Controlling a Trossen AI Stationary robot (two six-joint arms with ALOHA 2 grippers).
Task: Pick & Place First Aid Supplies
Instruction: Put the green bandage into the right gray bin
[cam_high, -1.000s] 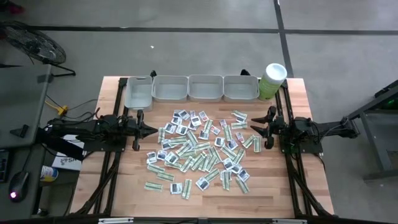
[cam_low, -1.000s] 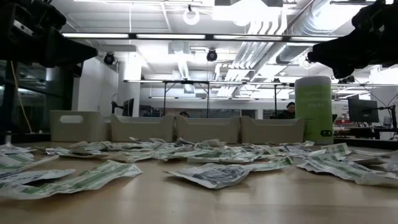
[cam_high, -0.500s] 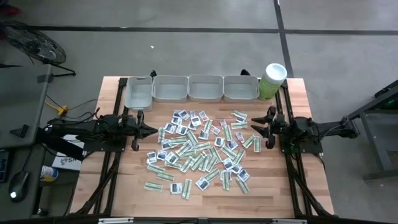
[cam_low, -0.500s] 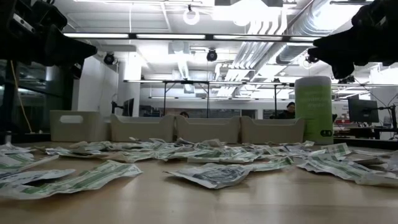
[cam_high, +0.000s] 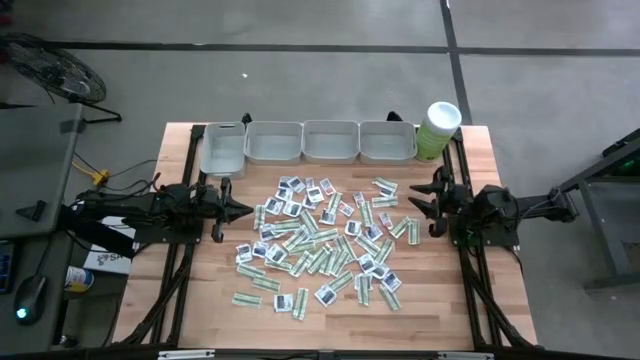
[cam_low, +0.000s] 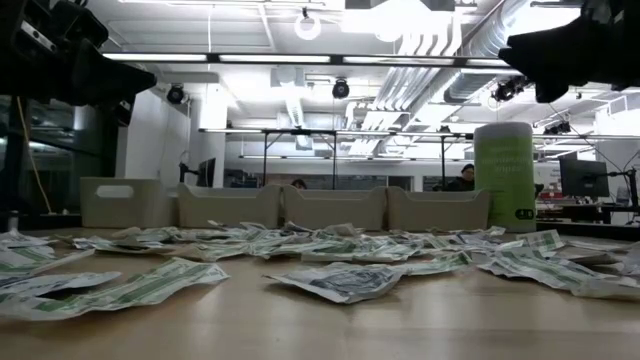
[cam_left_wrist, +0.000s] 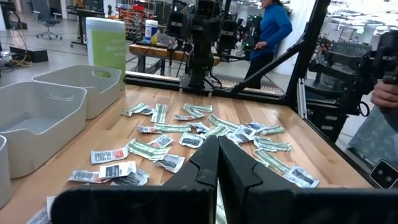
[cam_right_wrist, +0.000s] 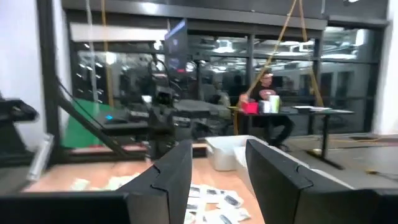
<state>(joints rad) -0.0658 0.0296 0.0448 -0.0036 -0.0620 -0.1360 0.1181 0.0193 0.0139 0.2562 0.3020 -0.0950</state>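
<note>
The first aid supplies (cam_high: 322, 240) lie flat and scattered over the middle of the table: narrow green-white strips and squarish white sachets, also seen in the low view (cam_low: 340, 280) and in both wrist views (cam_left_wrist: 180, 140) (cam_right_wrist: 211, 196). My left gripper (cam_high: 248, 210) (cam_left_wrist: 217, 165) hovers shut above the table at the pile's left edge, pointing right. My right gripper (cam_high: 415, 200) (cam_right_wrist: 217, 171) is open and hangs well above the pile's right edge (cam_low: 512, 52). Neither touches a sachet.
Several grey trays (cam_high: 302, 142) (cam_low: 230, 205) stand in a row along the far edge, with the pale green tub (cam_high: 437, 130) (cam_low: 516, 175) at their right end. Bare wood lies near the front edge. People (cam_left_wrist: 273, 31) (cam_right_wrist: 267, 87) are beyond the table.
My right gripper has risen. The left arm and the sachets have kept still.
</note>
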